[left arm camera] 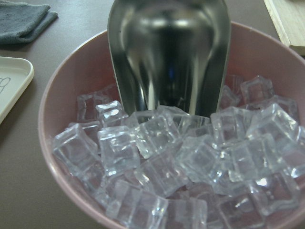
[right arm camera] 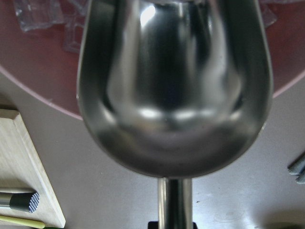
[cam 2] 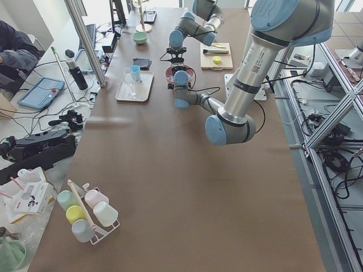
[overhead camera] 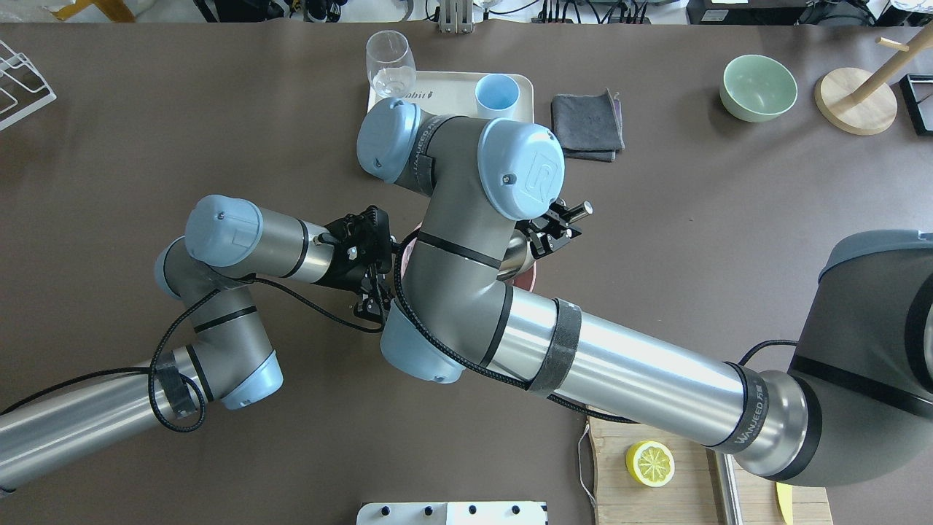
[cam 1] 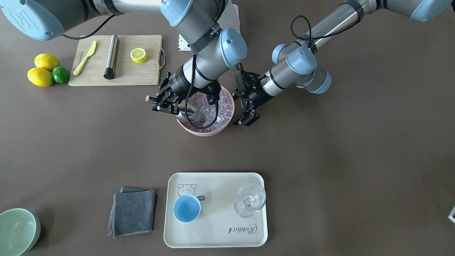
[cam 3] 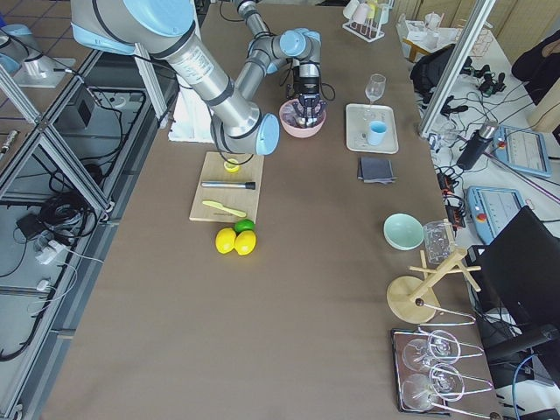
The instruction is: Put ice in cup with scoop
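The steel scoop (cam 1: 186, 111) is tilted into a pink bowl (cam 1: 202, 132) full of ice (cam 1: 220, 106). My right gripper (cam 1: 161, 103) is shut on its straight handle. In the left wrist view the scoop's (left arm camera: 169, 57) front lip rests on the ice (left arm camera: 171, 162). The trough (right arm camera: 174, 86) looks empty in the right wrist view. My left gripper (cam 1: 244, 122) stands close beside the bowl's rim, and its fingers look spread and hold nothing. The light-blue cup (cam 1: 187, 209) stands empty on a cream tray (cam 1: 213, 234), well apart from the bowl.
A clear stemmed glass (cam 1: 250, 201) shares the tray. A folded grey cloth (cam 1: 133, 212) lies beside it and a pale-green bowl (cam 1: 16, 231) sits at the table corner. A cutting board (cam 1: 142, 74) with a lemon half, steel rod and yellow knife lies behind, with lemons and a lime (cam 1: 44, 71) beside it.
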`<action>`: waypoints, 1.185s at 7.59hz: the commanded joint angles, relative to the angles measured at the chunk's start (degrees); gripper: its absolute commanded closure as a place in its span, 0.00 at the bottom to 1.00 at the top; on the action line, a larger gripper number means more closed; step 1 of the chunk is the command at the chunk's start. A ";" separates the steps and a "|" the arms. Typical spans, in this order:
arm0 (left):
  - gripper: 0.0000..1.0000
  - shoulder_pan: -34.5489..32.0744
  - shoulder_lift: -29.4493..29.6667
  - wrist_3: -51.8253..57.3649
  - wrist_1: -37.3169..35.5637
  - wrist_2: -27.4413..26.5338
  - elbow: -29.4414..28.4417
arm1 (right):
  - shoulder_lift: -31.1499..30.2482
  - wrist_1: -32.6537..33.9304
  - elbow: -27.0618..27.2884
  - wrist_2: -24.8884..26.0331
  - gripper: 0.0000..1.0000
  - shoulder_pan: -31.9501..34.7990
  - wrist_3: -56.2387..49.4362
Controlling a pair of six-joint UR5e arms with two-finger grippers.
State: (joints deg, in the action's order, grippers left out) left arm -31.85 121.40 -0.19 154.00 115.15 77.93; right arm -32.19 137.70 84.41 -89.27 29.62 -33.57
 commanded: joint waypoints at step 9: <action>0.02 0.03 0.32 -9.13 0.51 0.25 0.03 | -17.46 -23.18 14.11 -3.89 1.00 -1.85 20.38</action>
State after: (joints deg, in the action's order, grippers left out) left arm -31.90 121.37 -8.39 154.49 115.38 77.95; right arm -48.76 116.68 97.43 -93.19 28.02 -15.07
